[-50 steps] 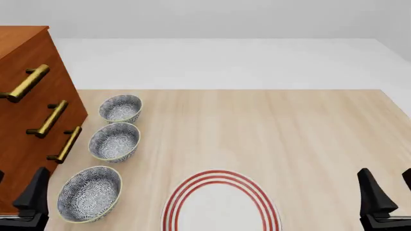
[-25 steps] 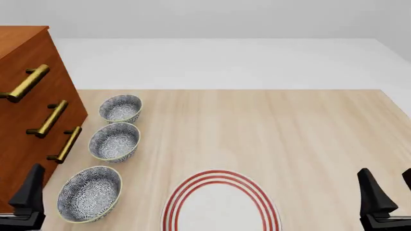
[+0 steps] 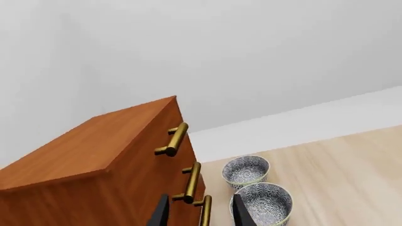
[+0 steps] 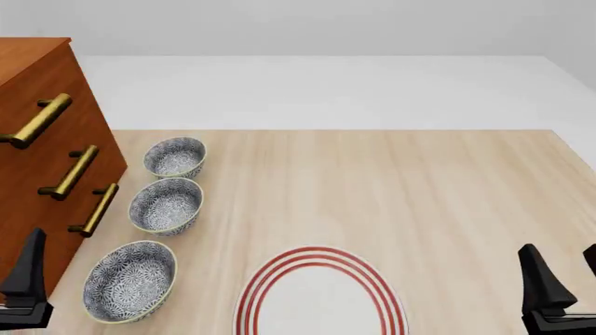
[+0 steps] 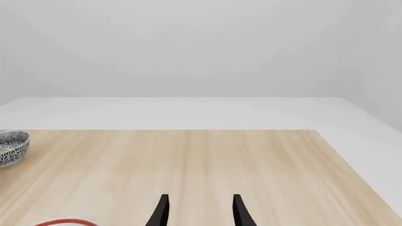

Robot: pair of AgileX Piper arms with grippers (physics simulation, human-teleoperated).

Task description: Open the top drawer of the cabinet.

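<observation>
Smooth reddish-brown cabinet (image 4: 38,160), cylindrical brass handles (image 4: 38,120)

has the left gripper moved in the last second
Yes. In the front view the left gripper has slid left, away from the near bowl and across the cabinet front. The bowls and cabinet haven't moved.

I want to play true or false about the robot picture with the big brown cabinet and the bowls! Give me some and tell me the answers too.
1. The top drawer of the cabinet is shut. True.
2. Three patterned bowls sit in a row beside the cabinet. True.
3. The left gripper is clamped on a brass handle. False: it is open and touches nothing.
4. The red-ringed plate has a bowl on it. False: nothing sits on it.
5. The right gripper is open and holds nothing. True.
</observation>
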